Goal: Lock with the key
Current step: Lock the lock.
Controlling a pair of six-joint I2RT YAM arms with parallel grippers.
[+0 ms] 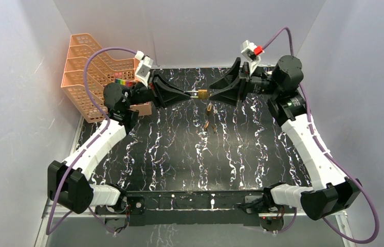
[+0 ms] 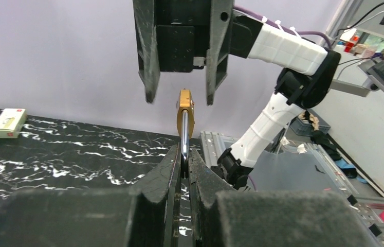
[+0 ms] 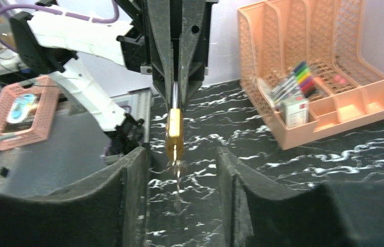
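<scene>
A brass padlock (image 1: 202, 94) hangs in the air over the far middle of the black marble table (image 1: 179, 159). My left gripper (image 1: 189, 93) is shut on its silver shackle (image 2: 184, 144), and the brass body (image 2: 185, 110) points away from it. A key (image 3: 178, 172) sticks out of the padlock (image 3: 174, 134) at its near end in the right wrist view, and more keys (image 1: 208, 117) dangle below on a ring. My right gripper (image 3: 182, 154) is open, one finger on each side of the lock's key end and neither touching it. From the left wrist the right gripper (image 2: 182, 98) straddles the brass body.
An orange mesh organiser (image 1: 94, 72) stands at the far left with markers (image 3: 295, 82) and a small carton in it. A small white box (image 2: 8, 122) lies on the table near the wall.
</scene>
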